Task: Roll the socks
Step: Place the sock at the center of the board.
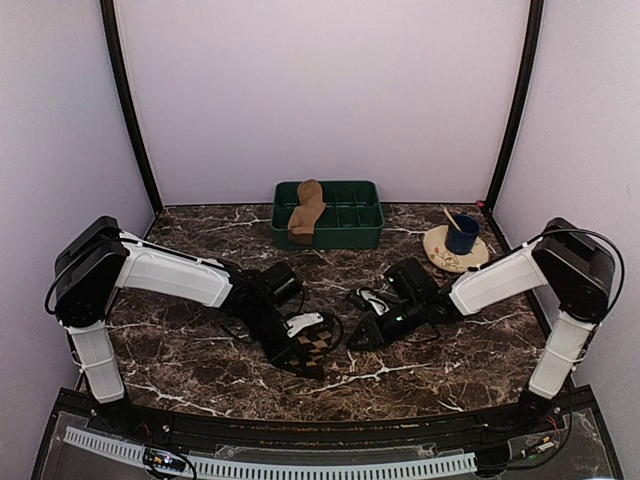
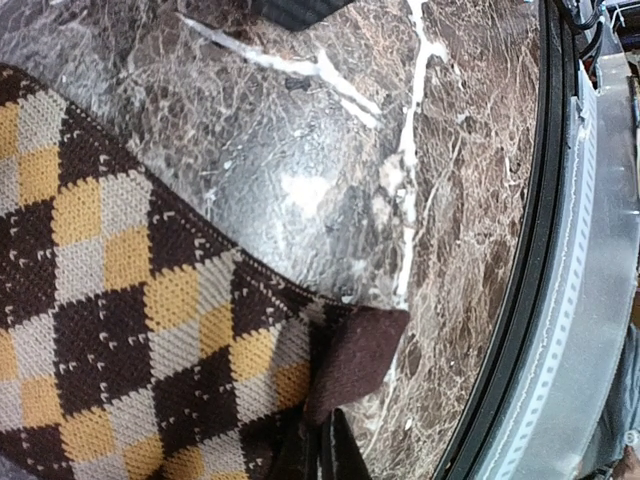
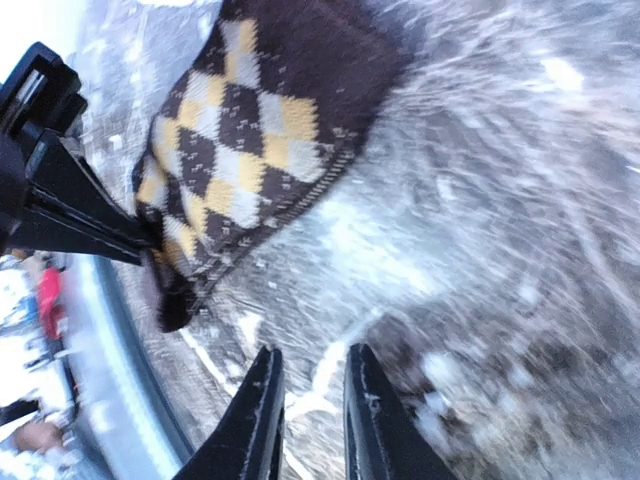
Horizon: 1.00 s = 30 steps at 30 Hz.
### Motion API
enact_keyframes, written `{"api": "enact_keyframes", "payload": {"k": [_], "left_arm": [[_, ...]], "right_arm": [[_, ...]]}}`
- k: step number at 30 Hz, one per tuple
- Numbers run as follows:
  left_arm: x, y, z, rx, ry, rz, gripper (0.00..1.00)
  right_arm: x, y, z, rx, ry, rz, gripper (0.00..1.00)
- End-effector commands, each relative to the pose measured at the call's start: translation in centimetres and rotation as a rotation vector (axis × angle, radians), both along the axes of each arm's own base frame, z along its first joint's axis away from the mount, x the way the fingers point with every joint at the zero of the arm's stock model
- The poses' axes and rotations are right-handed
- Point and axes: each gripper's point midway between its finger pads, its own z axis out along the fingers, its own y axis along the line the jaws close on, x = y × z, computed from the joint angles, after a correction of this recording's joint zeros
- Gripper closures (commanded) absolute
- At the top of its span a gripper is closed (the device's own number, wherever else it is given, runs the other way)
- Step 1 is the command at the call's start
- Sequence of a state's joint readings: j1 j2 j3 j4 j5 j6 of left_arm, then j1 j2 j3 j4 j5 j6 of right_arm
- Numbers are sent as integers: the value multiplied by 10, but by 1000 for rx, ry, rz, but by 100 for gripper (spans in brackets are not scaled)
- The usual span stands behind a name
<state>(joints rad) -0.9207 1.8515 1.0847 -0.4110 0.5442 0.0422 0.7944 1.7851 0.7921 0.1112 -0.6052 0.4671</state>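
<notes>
The argyle sock [image 1: 318,340] lies on the marble table between the two arms. My left gripper [image 1: 300,358] is shut on its edge; in the left wrist view the closed tips [image 2: 326,425] pinch the fabric beside the sock's dark brown end [image 2: 362,355]. My right gripper [image 1: 360,336] hovers just right of the sock. In the right wrist view that gripper [image 3: 312,352] is narrowly open over bare marble, holding nothing, with the argyle sock [image 3: 250,130] ahead of it. The plain tan sock [image 1: 307,210] lies draped over the green tray [image 1: 362,226] at the back.
A blue cup [image 1: 462,234] with a stick in it stands on a tan plate [image 1: 445,257] at the back right. The table's black front edge [image 2: 520,330] runs close to the left gripper. Black posts and pale walls enclose the table.
</notes>
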Motion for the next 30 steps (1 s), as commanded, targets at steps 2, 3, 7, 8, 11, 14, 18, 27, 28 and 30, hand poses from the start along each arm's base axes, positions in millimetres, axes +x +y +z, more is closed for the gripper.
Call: {"api": "enact_keyframes", "payload": {"k": [2, 3, 7, 8, 11, 14, 18, 27, 28, 30], "left_arm": [[-5, 4, 4, 2, 107, -11, 100], [-7, 5, 3, 3, 125, -13, 100], [-8, 7, 2, -2, 162, -14, 100], [-8, 7, 2, -7, 171, -11, 100], [-6, 8, 3, -23, 201, -3, 100], [-5, 11, 3, -35, 238, -1, 100], [-5, 16, -1, -26, 280, 1, 100], [-10, 23, -10, -12, 349, -6, 100], [-11, 24, -11, -9, 350, -8, 100], [-11, 24, -11, -6, 353, -9, 100]], "right_arm": [[19, -6, 17, -84, -317, -110, 83], [18, -7, 19, -99, -357, -116, 83], [9, -9, 32, -143, -522, -121, 85], [5, -9, 35, -157, -562, -119, 85], [-3, -9, 41, -198, -684, -115, 84], [-15, -6, 43, -234, -785, -87, 84], [-38, 6, 47, -278, -918, -17, 84], [-90, 45, 30, -414, -1157, 232, 78], [-94, 49, 28, -424, -1177, 252, 76], [-100, 58, 27, -426, -1205, 284, 72]]}}
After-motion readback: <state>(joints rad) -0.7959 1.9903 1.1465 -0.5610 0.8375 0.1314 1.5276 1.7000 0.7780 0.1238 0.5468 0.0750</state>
